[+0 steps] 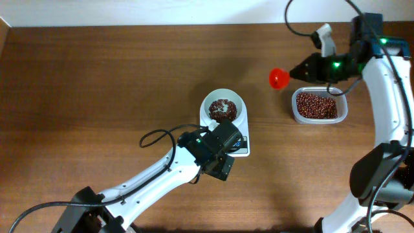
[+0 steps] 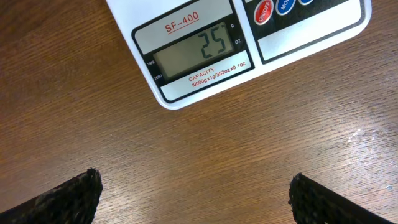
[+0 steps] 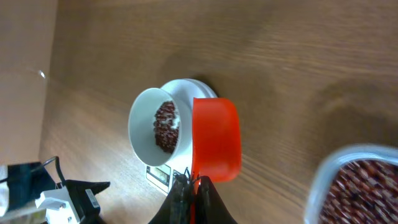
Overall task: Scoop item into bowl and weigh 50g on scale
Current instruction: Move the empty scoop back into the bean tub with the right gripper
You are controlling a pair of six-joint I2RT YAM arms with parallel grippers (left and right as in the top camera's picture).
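1. Overhead view: the white bowl (image 1: 224,103) is seen standing on the scale (image 1: 244,131) near the middle of the desk (image 1: 97,97). A small heap of dark reddish-brown beans (image 1: 223,110) is held in it, below the rim.
2. A clear plastic tub (image 1: 294,107) is set on the desk well to the right of the bowl. It is filled across its whole floor with more of the same beans.
3. The beans are shown as tiny, loose grains, clustered at the centre of the bowl with white wall left bare around them.
4. The scale's display (image 2: 198,55) is caught in the left wrist view, and "25" is read on it. A red button (image 2: 263,11) is seen beside it.
5. A red scoop (image 1: 279,78) is gripped by its handle between the closed right fingers (image 3: 211,205). It is held above the desk between bowl and tub, nearer the tub. Its contents cannot be told.
6. The left fingers (image 2: 68,196) are spread wide apart with nothing between them, over bare desk just in front of the scale.
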